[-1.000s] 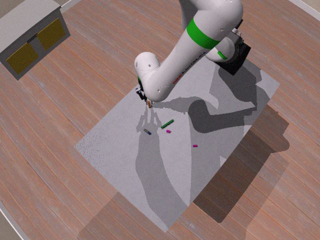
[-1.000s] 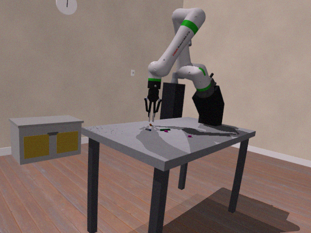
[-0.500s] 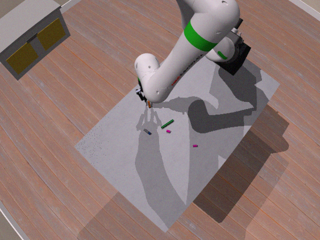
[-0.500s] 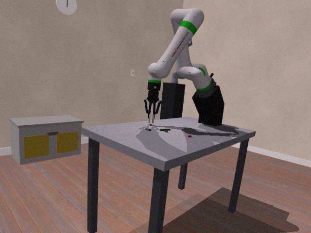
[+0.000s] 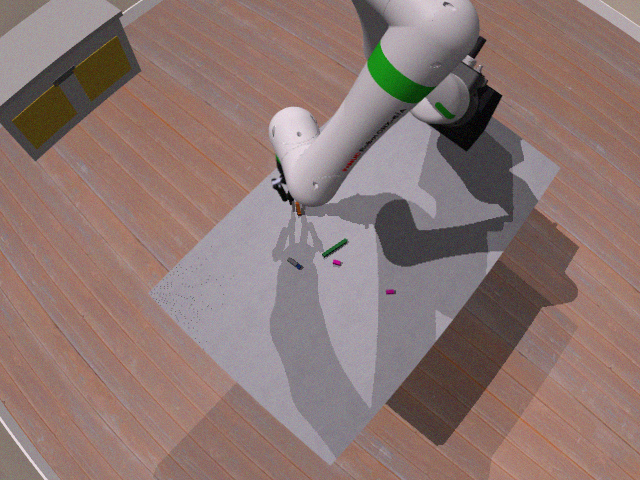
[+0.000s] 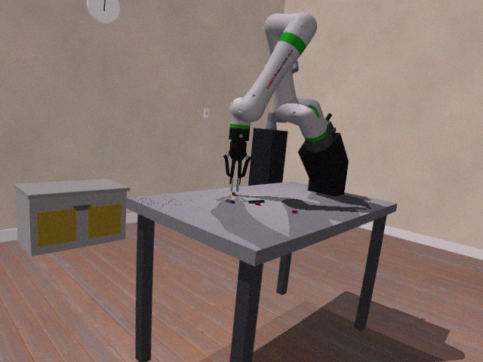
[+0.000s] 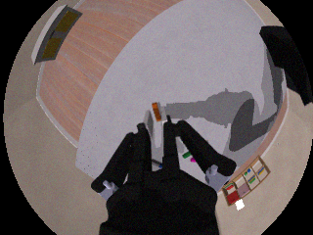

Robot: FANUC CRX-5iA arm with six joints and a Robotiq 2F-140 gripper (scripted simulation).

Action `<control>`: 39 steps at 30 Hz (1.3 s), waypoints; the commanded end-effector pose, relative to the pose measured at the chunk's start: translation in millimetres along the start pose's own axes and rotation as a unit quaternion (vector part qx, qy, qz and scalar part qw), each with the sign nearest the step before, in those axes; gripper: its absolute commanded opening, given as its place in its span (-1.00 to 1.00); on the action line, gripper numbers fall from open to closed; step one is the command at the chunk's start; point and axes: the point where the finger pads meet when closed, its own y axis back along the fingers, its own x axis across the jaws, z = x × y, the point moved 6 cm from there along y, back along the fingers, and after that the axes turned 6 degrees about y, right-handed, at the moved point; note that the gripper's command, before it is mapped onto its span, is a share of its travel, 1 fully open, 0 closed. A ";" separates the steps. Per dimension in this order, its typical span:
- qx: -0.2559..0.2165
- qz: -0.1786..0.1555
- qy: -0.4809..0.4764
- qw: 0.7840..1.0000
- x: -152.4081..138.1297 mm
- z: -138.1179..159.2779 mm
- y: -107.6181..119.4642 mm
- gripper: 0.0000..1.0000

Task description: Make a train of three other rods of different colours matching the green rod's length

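An orange rod [image 5: 298, 208] lies flat on the grey table, near its back edge. My gripper [image 6: 234, 182] hangs upright just above it, fingers narrowly apart with the rod between their tips. In the wrist view the orange rod [image 7: 156, 110] lies between the fingertips. A grey rod [image 5: 292, 261] and a blue rod [image 5: 299, 266] lie end to end in front of the orange rod. The green rod [image 5: 334, 248] lies to their right. One magenta rod [image 5: 337, 262] lies beside the green rod. A second magenta rod [image 5: 390, 291] lies further right.
The robot's black base [image 5: 467, 118] stands at the table's back right corner. A grey cabinet with yellow doors [image 5: 56, 72] stands on the floor, well left of the table. The arm's wrist is close to the orange rod in the overhead view.
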 end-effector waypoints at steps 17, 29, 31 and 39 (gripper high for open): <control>0.000 0.000 0.000 1.000 -0.1 -0.1 0.1 -0.71; 0.000 0.000 0.000 1.000 -0.1 -0.1 0.0 -0.71; 0.000 0.000 0.000 1.000 -0.1 -0.1 -0.2 -0.71; 0.000 0.000 0.000 1.000 -0.1 -0.1 -4.4 -0.71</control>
